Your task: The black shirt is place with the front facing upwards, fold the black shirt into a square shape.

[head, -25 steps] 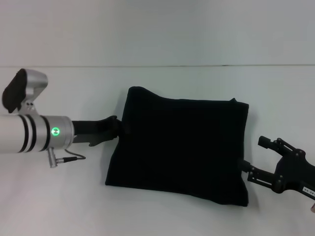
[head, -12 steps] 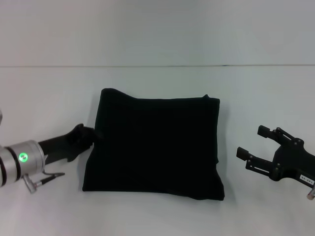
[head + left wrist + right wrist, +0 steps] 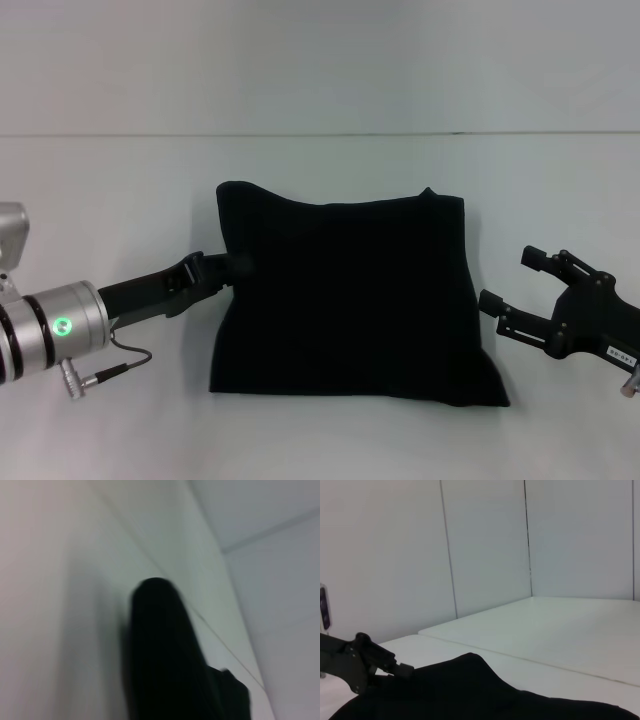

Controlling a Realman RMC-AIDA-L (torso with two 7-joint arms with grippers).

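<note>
Black shirt (image 3: 345,300) folded roughly square, mid white table (image 3: 320,440). Left gripper (image 3: 232,266) pinching its left edge. Right gripper (image 3: 515,292) spread wide, just beside right edge. Pale panelled wall (image 3: 485,545) behind.

White bench (image 3: 330,440) carrying a black shirt (image 3: 345,300), folded into a rough square and lifted at its left side near the middle of its surface.
</note>
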